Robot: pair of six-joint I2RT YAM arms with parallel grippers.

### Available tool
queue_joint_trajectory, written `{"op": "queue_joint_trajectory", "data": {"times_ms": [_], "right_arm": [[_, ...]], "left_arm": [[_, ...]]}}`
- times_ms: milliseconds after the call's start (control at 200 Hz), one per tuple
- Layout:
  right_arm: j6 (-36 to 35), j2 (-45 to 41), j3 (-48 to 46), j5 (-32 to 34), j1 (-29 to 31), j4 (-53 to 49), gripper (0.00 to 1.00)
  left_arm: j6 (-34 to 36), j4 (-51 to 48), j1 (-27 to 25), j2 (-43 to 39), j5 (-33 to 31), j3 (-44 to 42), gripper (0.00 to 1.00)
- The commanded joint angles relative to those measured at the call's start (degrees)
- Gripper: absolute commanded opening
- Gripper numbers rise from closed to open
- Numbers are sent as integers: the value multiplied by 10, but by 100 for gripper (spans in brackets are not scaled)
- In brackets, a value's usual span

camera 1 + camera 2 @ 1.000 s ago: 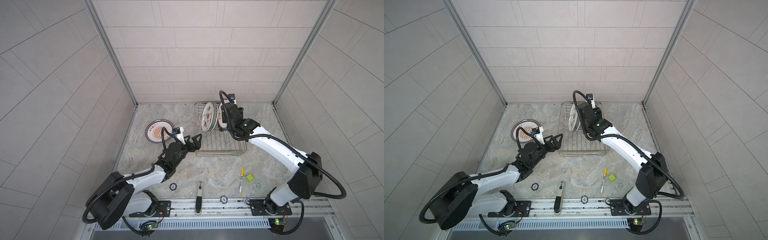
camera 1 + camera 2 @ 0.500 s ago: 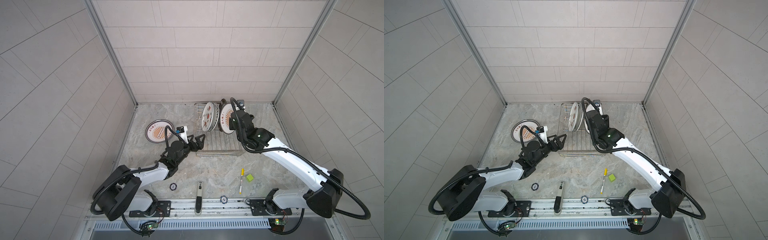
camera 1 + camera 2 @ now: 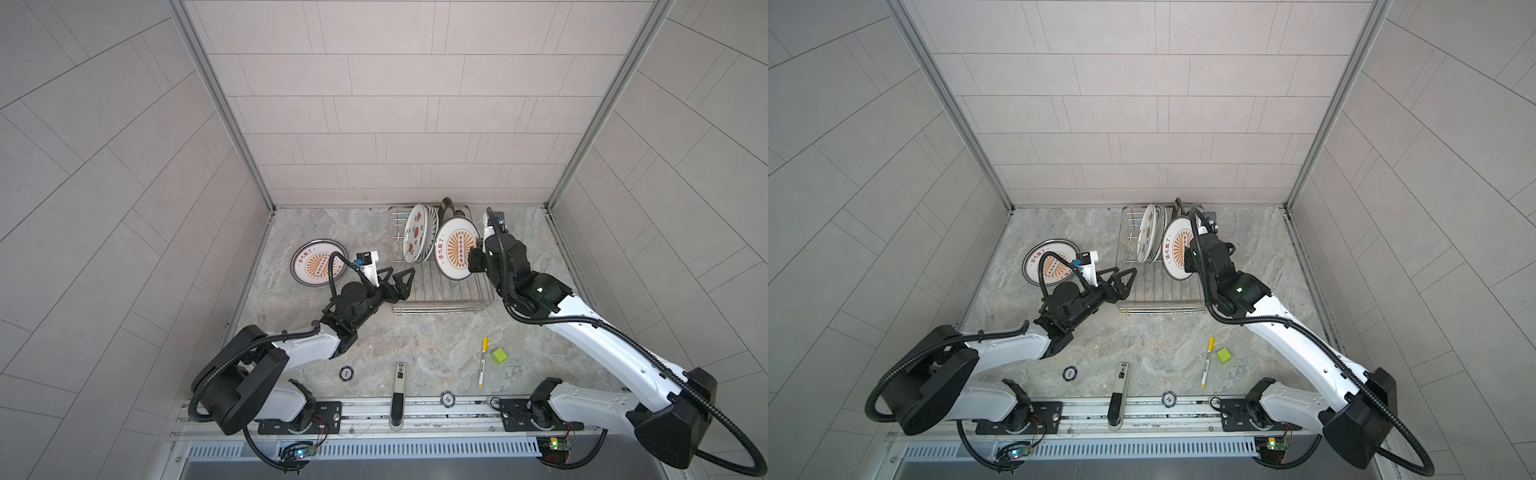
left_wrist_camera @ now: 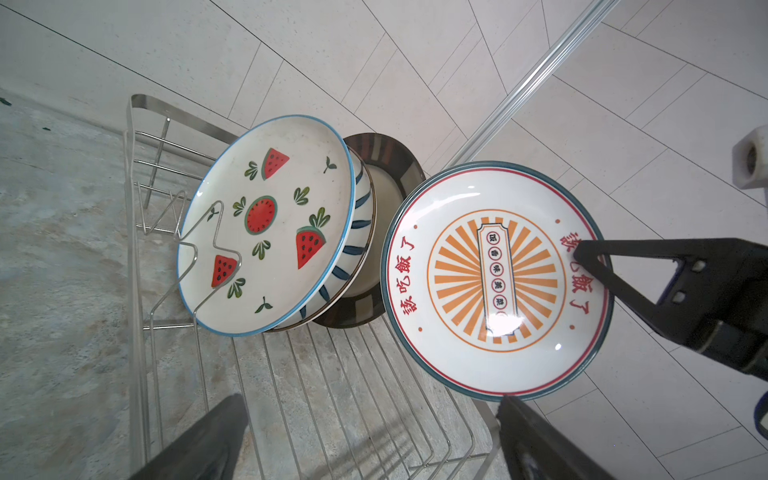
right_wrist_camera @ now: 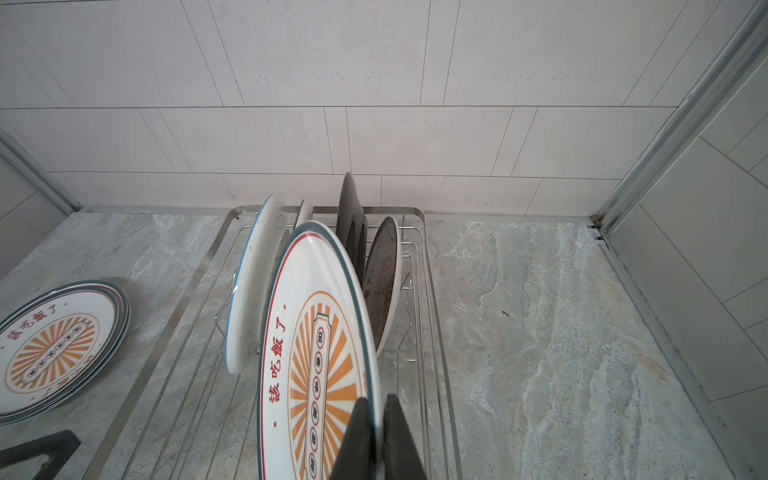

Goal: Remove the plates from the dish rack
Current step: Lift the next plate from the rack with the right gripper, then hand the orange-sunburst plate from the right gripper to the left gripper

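Observation:
The chrome dish rack stands at the back of the table. My right gripper is shut on the rim of a sunburst plate, holding it upright above the rack's wires. A watermelon plate, a blue-striped one and a brown-rimmed plate stand in the prongs. Behind them stands another sunburst plate. Left of the rack, sunburst plates lie flat. My left gripper is open at the rack's near left corner, holding nothing.
Near the front lie a yellow marker, a green cube, two poker chips and a black-and-white bar. The tiled back wall stands right behind the rack.
My right gripper has drawn the sunburst plate out of the row and towards the front, over the rack's empty part. My left gripper has edged closer to the rack.

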Motion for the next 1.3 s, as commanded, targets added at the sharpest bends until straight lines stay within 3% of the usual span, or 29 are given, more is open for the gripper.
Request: {"op": "queue_joint_trajectory", "data": {"times_ms": [0, 105, 205, 325, 480, 540, 786, 871, 951, 1066, 1291], "right_arm": [[22, -45, -16, -31, 0, 53, 3], [34, -70, -43, -80, -7, 75, 2], [54, -81, -69, -163, -17, 115, 2], [78, -80, -90, -218, -17, 157, 2], [120, -71, -125, -293, -24, 249, 2], [139, -60, -133, -327, -27, 283, 1], [168, -20, -138, -367, -27, 325, 1], [176, -3, -136, -383, -27, 341, 1], [181, 3, -139, -387, -27, 353, 0], [187, 4, -149, -389, -31, 369, 0], [180, 17, -149, -398, -32, 371, 0]], "left_arm": [[10, -11, -2, -16, 15, 8, 100], [17, -40, 0, -15, 32, 23, 100], [9, -9, 4, -10, 36, 11, 100], [-17, 8, 26, -8, 69, 4, 100], [-106, 175, 70, 53, 157, -22, 100], [-124, 191, 78, 69, 174, -19, 100], [-116, 191, 77, 12, 120, -61, 100], [-139, 191, 78, 2, 138, -63, 87], [-158, 192, 78, 2, 154, -61, 68], [-170, 192, 77, -10, 165, -65, 54], [-182, 191, 78, -22, 166, -70, 40]]}}
